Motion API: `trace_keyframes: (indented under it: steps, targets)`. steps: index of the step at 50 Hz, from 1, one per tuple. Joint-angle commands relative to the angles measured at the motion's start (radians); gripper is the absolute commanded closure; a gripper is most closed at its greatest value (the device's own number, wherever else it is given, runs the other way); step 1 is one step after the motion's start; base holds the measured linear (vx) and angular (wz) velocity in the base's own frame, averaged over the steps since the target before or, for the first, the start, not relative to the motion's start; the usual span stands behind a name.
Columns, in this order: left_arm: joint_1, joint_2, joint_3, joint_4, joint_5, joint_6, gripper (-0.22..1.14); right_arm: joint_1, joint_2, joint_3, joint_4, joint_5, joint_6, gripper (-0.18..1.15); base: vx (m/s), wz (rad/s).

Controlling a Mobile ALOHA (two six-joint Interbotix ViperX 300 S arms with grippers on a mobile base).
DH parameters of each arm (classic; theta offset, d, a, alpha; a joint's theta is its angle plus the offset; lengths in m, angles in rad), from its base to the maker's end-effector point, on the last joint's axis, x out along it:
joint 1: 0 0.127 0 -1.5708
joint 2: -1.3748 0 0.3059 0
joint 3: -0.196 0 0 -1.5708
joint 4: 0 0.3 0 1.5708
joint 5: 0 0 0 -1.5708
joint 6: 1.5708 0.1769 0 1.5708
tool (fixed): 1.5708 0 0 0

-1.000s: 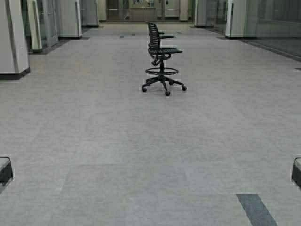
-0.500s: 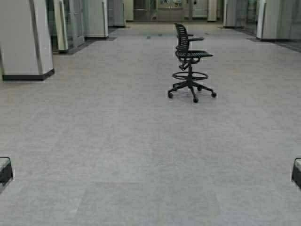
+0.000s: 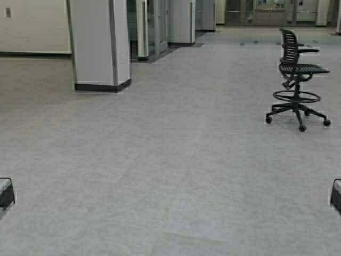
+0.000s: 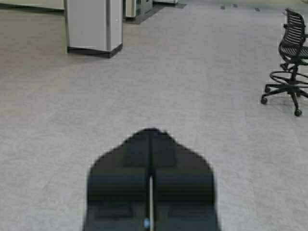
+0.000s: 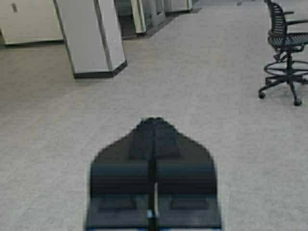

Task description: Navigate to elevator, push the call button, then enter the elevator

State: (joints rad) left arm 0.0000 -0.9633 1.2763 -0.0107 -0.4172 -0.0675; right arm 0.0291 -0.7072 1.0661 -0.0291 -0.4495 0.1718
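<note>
While both arms are sitting parked low in front of the robot, the left gripper (image 4: 150, 137) is pressing its two dark fingers together with only a thin seam showing between them, gripping nothing. The right gripper (image 5: 154, 126) is doing the same, clamped together on nothing. Both are pointing forward over pale grey speckled floor (image 3: 170, 176).

Ahead and to the left, a square white pillar (image 3: 100, 45) with a dark base is standing on the floor. Behind it, glass-walled partitions (image 3: 152, 26) are running away down the hall. To the right, a black mesh drafting chair (image 3: 297, 80) on castors is standing alone, well apart from the pillar.

At the far left, a small wall plate (image 3: 7, 12) is showing on a beige wall (image 3: 37, 26). Its long axis is running upright and it is facing out into the hall; it is too small to tell whether it is carrying the call button. No steel elevator doors are identifiable from here.

Compared with half a second ago, the robot is turning left: the chair is sliding from centre to the right, and the pillar and beige wall are swinging into view.
</note>
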Motion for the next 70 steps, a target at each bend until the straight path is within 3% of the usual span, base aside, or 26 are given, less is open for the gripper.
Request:
trace_keyframes:
  steps: [1, 22, 30, 37, 70]
  targets:
    - [0.020, 0.003, -0.026, 0.000, -0.006, -0.003, 0.89, 0.005, 0.066, -0.029, -0.017, -0.011, -0.002, 0.92, 0.59, 0.18]
    - [0.020, 0.028, -0.081, 0.003, -0.011, -0.031, 0.89, 0.012, -0.006, -0.012, -0.097, 0.009, 0.000, 0.92, 0.66, 0.25]
    - [0.020, 0.126, -0.198, 0.032, -0.008, 0.038, 0.89, 0.049, -0.061, -0.046, -0.110, 0.133, 0.000, 0.92, 0.67, 0.26]
    - [0.018, 0.189, -0.186, 0.044, -0.015, 0.038, 0.89, 0.077, -0.086, -0.046, -0.109, 0.210, -0.002, 0.92, 0.70, 0.25]
    - [0.018, 0.156, -0.141, 0.043, -0.037, -0.017, 0.89, 0.081, -0.035, -0.026, -0.109, 0.083, -0.002, 0.92, 0.76, 0.03]
